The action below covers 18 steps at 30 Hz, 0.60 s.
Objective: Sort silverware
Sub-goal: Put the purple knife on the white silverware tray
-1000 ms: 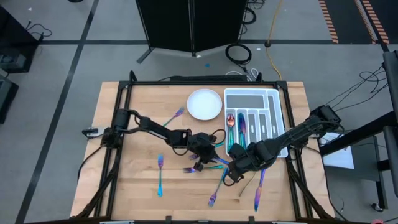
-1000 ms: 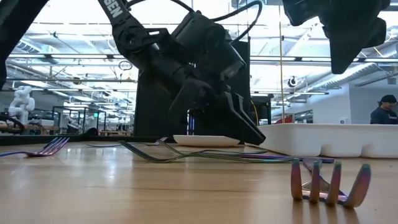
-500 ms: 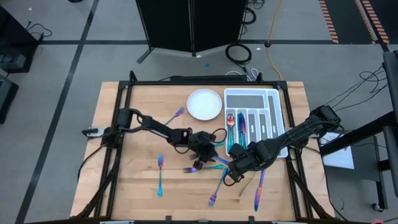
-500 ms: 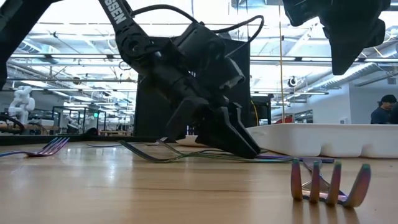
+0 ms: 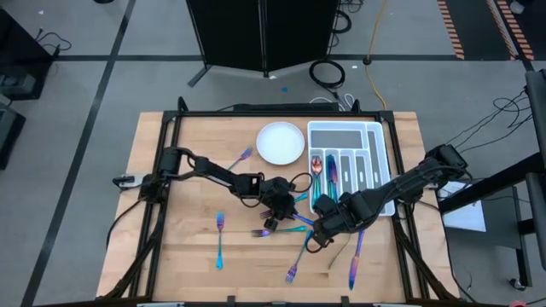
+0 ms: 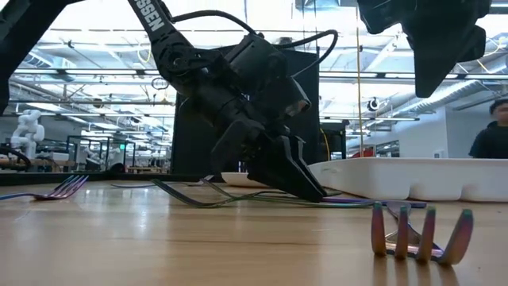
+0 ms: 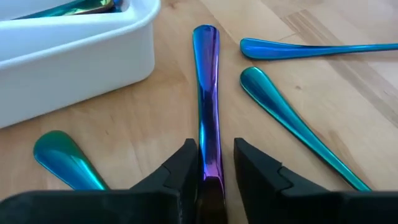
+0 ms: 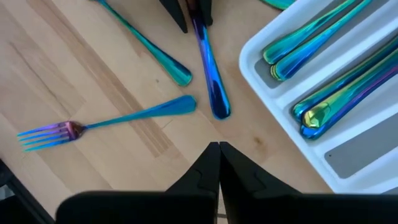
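Lettering on my left arm (image 6: 155,20): white capitals run along the dark link in the low view; only the end of a word shows, roughly "SEN", the rest cut off by the frame edge.
Other views: I find nothing readable in the high view or in either wrist view.
Room behind the bench (image 6: 159,238): no sign or label there is legible to me.
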Each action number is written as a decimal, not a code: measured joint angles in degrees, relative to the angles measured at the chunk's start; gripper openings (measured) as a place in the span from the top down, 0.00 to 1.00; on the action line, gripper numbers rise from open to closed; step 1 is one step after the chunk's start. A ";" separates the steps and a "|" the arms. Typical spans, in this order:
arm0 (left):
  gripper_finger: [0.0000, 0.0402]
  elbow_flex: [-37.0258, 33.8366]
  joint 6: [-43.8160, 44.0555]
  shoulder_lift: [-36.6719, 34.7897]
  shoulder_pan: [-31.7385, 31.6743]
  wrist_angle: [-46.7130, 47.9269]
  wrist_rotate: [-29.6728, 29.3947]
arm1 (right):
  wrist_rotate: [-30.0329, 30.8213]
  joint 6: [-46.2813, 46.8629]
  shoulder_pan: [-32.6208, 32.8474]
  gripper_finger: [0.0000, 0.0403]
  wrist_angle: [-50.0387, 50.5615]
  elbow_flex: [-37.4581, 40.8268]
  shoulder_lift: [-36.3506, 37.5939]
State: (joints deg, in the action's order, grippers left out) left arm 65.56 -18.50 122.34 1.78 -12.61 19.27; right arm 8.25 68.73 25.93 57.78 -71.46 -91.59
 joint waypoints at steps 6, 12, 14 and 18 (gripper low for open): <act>0.75 -0.08 0.02 0.00 0.02 0.03 -0.79 | 0.70 -0.63 -0.48 1.00 -0.02 0.00 0.00; 0.75 -0.18 0.20 0.04 0.04 -0.46 -1.14 | 0.72 -0.50 -0.46 1.00 -0.03 0.00 0.00; 0.75 -0.20 0.20 0.04 0.04 -0.60 -1.16 | 0.70 -0.43 -0.45 1.00 -0.03 0.00 0.00; 0.75 -0.22 0.20 0.07 0.04 -0.82 -1.22 | 0.72 -0.44 -0.45 1.00 -0.03 0.00 0.00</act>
State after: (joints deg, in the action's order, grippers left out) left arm 65.34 -18.30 122.41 1.83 -13.44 18.04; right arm 8.97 68.29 25.47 57.76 -71.46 -91.59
